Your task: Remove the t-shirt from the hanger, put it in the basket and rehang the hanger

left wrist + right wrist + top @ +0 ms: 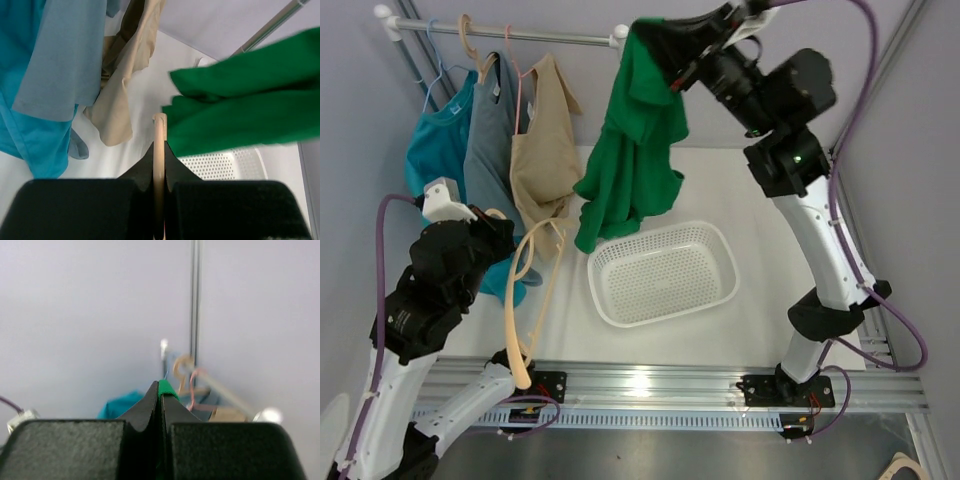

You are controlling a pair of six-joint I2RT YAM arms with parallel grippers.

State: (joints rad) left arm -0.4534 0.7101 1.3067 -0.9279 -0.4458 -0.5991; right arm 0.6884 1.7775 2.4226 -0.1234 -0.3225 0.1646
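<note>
**A:** What did we make of the overhead view?

**B:** We saw the right claw [665, 50] raised by the end of the metal clothes rail [520, 35], clamped on the top of the crumpled green fabric t-shirt [635, 150]. The shirt hung free, and its lower end was near the back corner of the white perforated plastic basket [665, 275]. We judged it was held that high so the cloth would clear the hanger.

**A:** And the other arm?

**B:** The left claw [500, 238] sat low at the near left, gripping the curved cream plastic hanger [510, 320]. The hanger drooped bare towards the table edge, apart from the shirt. We took that low, sideways hold as a way of keeping the two separate. A teal top [435, 145], a grey-blue top [490, 130] and a beige vest [545, 150] hung on the rail and were no part of the job.

**A:** What did the left wrist show?

**B:** The jaws were narrowed onto the hanger's bar [159, 127], which ran straight out between them. The green shirt [250, 100] hung beyond it to the right, with the basket [225, 167] below. We couldn't tell whether the shirt brushed the hanger's tip.

**A:** And the right wrist?

**B:** The jaws were almost together, pinching a sliver of green cloth [165, 388]. Beyond them we saw wall and a blurred rail with hangers and clothes. To us the removal looked essentially done.
</note>
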